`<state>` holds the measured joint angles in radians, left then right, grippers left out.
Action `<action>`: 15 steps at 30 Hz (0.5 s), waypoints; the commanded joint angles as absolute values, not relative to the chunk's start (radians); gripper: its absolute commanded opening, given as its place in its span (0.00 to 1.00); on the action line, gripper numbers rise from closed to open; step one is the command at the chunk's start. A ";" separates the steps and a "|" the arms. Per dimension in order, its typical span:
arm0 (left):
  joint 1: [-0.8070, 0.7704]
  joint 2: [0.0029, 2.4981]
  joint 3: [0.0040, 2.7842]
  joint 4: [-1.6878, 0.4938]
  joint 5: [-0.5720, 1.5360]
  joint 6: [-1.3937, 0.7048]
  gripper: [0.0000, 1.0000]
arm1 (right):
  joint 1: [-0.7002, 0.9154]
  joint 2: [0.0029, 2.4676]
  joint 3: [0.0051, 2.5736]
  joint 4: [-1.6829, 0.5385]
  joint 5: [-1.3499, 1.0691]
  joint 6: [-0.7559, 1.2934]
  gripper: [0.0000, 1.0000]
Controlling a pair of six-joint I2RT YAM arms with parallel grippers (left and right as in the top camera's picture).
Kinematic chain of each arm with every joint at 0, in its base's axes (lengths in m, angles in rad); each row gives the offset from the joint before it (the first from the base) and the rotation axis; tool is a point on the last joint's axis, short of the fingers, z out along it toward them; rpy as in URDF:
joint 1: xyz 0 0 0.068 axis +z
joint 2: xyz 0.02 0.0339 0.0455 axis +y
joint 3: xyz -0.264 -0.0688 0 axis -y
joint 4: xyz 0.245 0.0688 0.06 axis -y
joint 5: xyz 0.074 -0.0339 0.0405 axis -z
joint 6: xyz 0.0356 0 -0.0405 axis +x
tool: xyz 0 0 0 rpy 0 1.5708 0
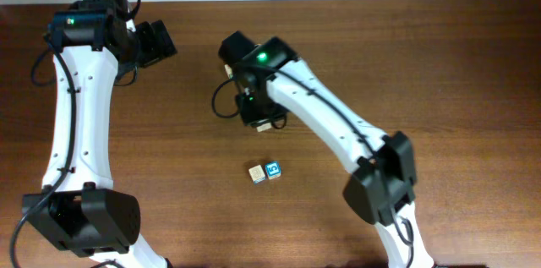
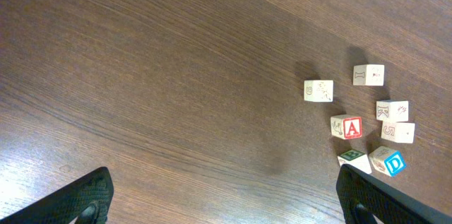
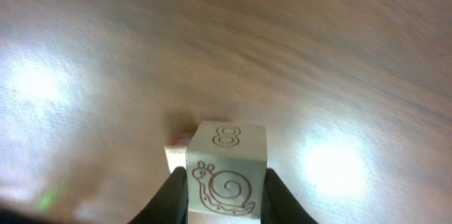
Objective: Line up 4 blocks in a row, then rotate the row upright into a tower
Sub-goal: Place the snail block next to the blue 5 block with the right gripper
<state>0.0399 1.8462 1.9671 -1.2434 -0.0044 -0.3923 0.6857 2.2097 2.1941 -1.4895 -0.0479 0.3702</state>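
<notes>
While pinching the snail block (image 3: 226, 174) between the fingers of the right gripper (image 3: 226, 204), well above the table (image 1: 439, 65), seems mid-turn on one of four. Leaves the blue-marked block (image 1: 273, 169) and tan block (image 1: 257, 172) side by side nearer the robot's base, turned or not impossible to say. Holds the left gripper (image 2: 229, 199) wide open, empty.

The desk (image 1: 473, 65) is dark brown wood with thin lines. The snail block (image 3: 226, 174) is light tan, with a brown snail drawn on it and an 8 on top. The A cube (image 2: 347, 126) has a red letter. The D cube (image 2: 388, 161) and the 5 block (image 1: 273, 170) have blue marks.
</notes>
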 commanded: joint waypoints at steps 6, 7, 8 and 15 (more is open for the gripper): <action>0.042 1.851 1.966 -1.242 -0.008 -0.395 0.99 | 0.648 2.179 1.888 -1.473 -0.032 0.428 0.22; 0.042 1.851 1.966 -1.242 -0.008 -0.395 0.99 | 0.648 2.179 1.851 -1.441 -0.059 0.428 0.22; 0.042 1.851 1.966 -1.243 -0.008 -0.395 0.99 | 0.648 2.179 1.832 -1.425 -0.074 0.429 0.22; 0.042 1.851 1.966 -1.242 -0.008 -0.395 0.99 | 0.681 2.179 1.715 -1.272 -0.112 0.496 0.23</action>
<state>0.0399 1.8462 1.9671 -1.2430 -0.0044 -0.3923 0.6643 2.1868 1.7287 -1.2797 -0.1001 0.4679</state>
